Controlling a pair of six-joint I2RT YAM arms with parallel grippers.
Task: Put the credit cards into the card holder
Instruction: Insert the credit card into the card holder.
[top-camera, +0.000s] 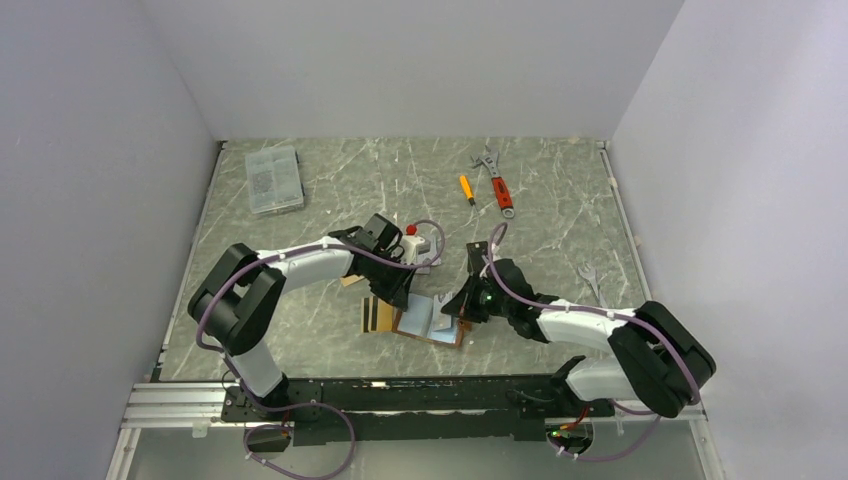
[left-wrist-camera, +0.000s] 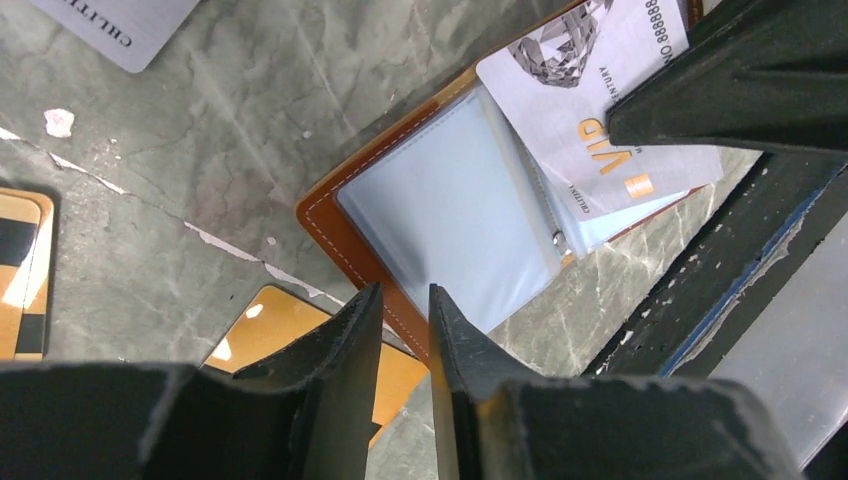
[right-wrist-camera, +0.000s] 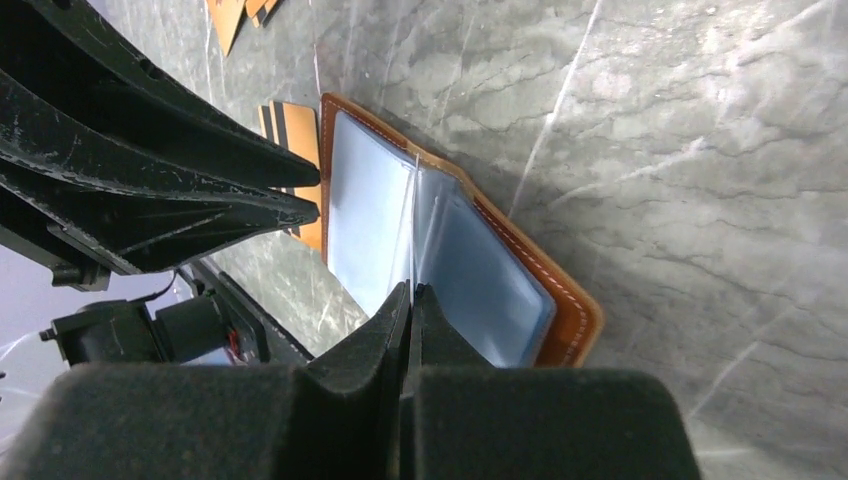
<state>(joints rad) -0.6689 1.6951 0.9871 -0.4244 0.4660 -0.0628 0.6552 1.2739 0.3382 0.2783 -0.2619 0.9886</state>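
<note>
The tan card holder (top-camera: 432, 322) lies open near the table's front, its clear sleeves (left-wrist-camera: 450, 200) facing up. My left gripper (left-wrist-camera: 405, 295) stands open by a narrow gap over the holder's stitched leather edge (left-wrist-camera: 330, 225). My right gripper (right-wrist-camera: 410, 290) is shut on a silver VIP credit card (left-wrist-camera: 590, 110), which leans over the holder's right page. An orange card (left-wrist-camera: 265, 320) pokes out from under the holder beside my left fingers. A gold card with black stripes (top-camera: 377, 315) lies to the holder's left, and another silver card (left-wrist-camera: 130, 25) lies farther off.
A clear plastic box (top-camera: 274, 180) sits at the back left. An orange-handled screwdriver (top-camera: 466, 189) and a red-handled wrench (top-camera: 498, 185) lie at the back centre. A spanner (top-camera: 590, 280) lies to the right.
</note>
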